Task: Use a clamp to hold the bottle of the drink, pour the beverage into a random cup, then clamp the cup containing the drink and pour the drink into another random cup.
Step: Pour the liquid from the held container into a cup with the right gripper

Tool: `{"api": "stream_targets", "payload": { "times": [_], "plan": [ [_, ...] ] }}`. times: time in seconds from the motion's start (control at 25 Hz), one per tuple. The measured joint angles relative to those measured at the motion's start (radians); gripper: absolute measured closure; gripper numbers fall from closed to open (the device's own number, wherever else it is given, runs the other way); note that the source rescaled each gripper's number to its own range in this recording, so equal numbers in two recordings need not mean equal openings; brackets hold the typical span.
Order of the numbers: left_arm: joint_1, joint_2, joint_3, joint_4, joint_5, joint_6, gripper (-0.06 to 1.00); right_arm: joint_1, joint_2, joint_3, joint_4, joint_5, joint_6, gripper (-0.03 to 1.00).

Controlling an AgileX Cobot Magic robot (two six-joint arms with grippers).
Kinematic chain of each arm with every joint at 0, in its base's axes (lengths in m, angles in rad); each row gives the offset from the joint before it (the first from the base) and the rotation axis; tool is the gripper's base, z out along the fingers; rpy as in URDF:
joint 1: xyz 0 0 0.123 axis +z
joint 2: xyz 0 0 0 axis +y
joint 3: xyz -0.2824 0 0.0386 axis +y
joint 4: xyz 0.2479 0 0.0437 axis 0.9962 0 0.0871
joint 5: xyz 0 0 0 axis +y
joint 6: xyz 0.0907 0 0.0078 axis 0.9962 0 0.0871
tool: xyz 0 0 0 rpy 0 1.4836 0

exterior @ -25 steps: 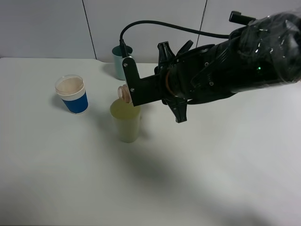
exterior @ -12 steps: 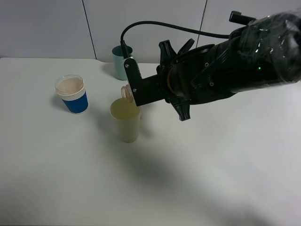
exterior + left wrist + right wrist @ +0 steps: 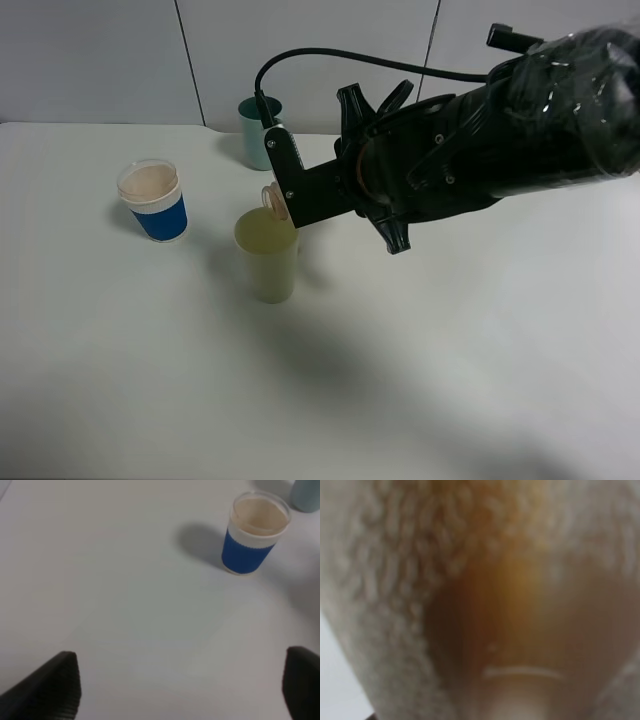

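From the high camera, the right gripper (image 3: 360, 180) is rolling a touch further over than a moment ago, and the bottle (image 3: 271, 198) clamped in it is creeping inward, its mouth now sitting just above the rim of the yellow cup (image 3: 267, 255); I'm reading that as the first pour getting under way, though no stream is showing and the cup's level is hard to judge. The blue cup (image 3: 152, 200) is waiting well off on the left arm's side of the yellow cup, and the teal cup (image 3: 250, 130) is standing behind the yellow cup. Switching to the left wrist, the left gripper (image 3: 177, 690) is hanging with jaws wide apart over bare table (image 3: 125, 605), holding nothing. On the right wrist, the bottle is filling the lens, amber drink running toward its neck, the jaws themselves hiding out of shot
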Motion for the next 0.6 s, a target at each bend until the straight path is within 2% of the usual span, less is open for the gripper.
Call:
{"api": "stream_targets", "payload": {
  "times": [0.6],
  "plan": [
    [0.000,0.000,0.000,0.000,0.000,0.000,0.06,0.010,0.000,0.000,-0.031,0.019,-0.001,0.97]
  ]
}}
